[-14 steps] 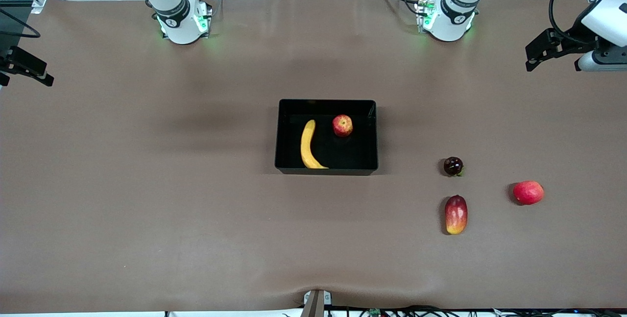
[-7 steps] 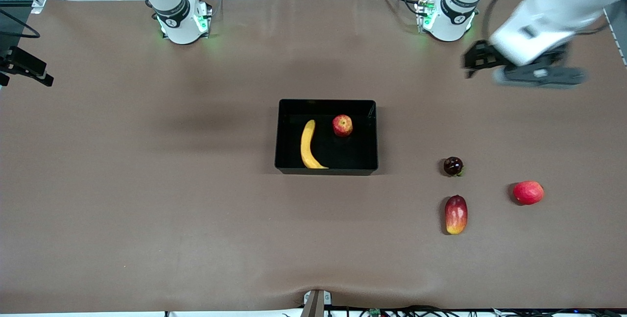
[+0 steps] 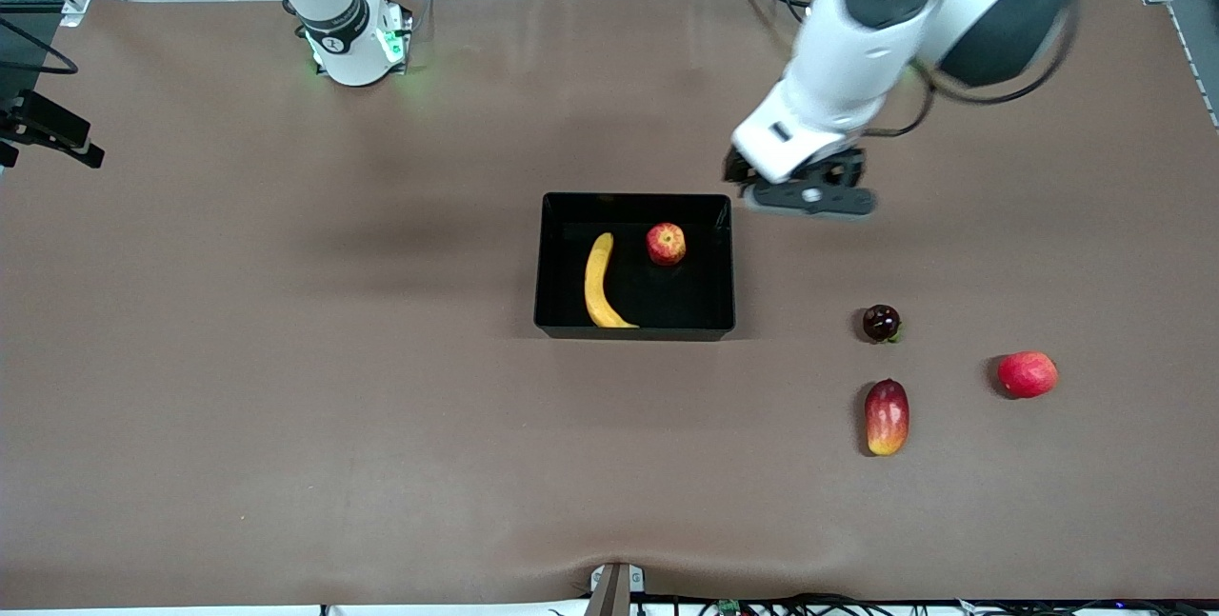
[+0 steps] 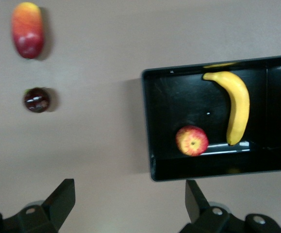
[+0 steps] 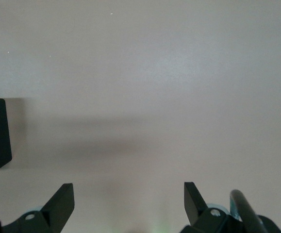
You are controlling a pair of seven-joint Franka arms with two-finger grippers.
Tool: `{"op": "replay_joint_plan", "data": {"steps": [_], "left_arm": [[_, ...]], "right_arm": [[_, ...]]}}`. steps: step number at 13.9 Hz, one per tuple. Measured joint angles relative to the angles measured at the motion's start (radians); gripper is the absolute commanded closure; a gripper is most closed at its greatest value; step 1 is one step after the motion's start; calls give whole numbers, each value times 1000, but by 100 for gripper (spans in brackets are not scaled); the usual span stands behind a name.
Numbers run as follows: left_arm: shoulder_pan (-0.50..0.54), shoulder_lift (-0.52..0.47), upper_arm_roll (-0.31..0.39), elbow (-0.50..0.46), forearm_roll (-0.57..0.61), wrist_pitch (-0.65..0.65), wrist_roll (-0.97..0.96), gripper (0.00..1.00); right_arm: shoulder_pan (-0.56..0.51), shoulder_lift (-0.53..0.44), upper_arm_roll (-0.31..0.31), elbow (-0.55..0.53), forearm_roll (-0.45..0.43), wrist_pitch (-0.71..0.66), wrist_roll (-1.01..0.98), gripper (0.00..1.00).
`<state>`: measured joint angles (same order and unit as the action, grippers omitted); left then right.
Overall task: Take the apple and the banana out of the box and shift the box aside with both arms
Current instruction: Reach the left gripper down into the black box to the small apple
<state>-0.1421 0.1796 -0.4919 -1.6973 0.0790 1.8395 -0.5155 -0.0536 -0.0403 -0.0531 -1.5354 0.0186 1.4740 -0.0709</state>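
**Approach for lifting the first fruit out of the box**

The brown surface [image 3: 286,407] carries a black box [image 3: 729,264] at its middle, the landmark for all positions here. The apple [image 3: 666,244] lies inside the box toward its corner facing the left arm's base; the banana [image 3: 599,283] lies inside beside it, toward the right arm's end. Both fruits are close to the walls.

The left pincer [image 3: 800,189] hangs over the bare surface just outside that box corner, fingers [image 4: 62,199] spread wide and holding nothing. The right pincer [image 5: 128,206] waits, likewise spread and empty, over bare surface toward the right arm's end of the box.

Procedure, as judged:
1. Centre the left pincer over the apple.
2. Descend vertically, clear of the nearby wall.
3. Close across the apple's widest part.

A mango [image 3: 887,417], a dark plum [image 3: 881,323] and a red fruit [image 3: 1028,374] lie well apart from the box; ignore them.
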Motion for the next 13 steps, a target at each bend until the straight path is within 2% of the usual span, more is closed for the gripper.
{"op": "replay_joint_plan", "data": {"steps": [7,13], "left_arm": [[-160,259,0,-16,145,203,-313,0],[-194,368,0,-16,179,236,-476,0]], "right_arm": [[0,1,0,0,0,0,0,0],[-4,9,-2,0,0,1,1,0]]}}
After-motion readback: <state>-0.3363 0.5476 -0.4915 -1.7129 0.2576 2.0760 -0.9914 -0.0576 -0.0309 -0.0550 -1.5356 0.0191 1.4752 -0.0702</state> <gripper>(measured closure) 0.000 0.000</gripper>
